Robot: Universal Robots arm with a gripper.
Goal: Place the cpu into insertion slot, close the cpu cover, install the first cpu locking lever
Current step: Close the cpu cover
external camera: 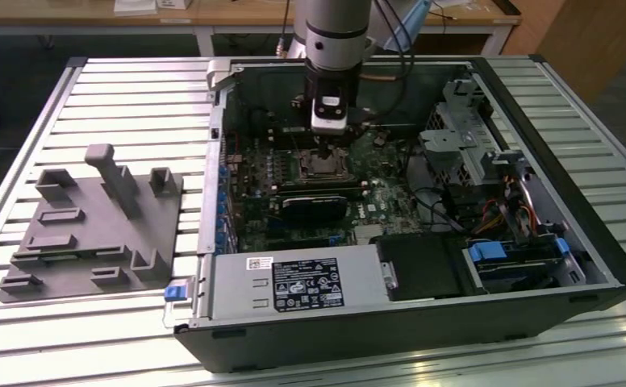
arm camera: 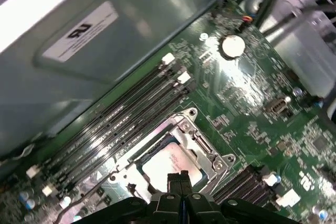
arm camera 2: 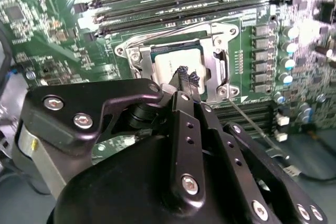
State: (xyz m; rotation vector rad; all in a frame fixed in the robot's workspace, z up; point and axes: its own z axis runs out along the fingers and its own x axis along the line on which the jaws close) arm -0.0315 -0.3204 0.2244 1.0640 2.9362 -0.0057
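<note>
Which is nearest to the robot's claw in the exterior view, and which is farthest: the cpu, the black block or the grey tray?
Counting from the gripper:
1. cpu, right beneath the gripper.
2. black block, a little past the cpu.
3. grey tray, far off at the exterior view's left, outside the computer case.

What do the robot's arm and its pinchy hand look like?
The arm is a fat silver-grey tube with black cables beside it. The gripper is shiny black bars joined with round silver screws, ending in two thin black fingers.
</note>
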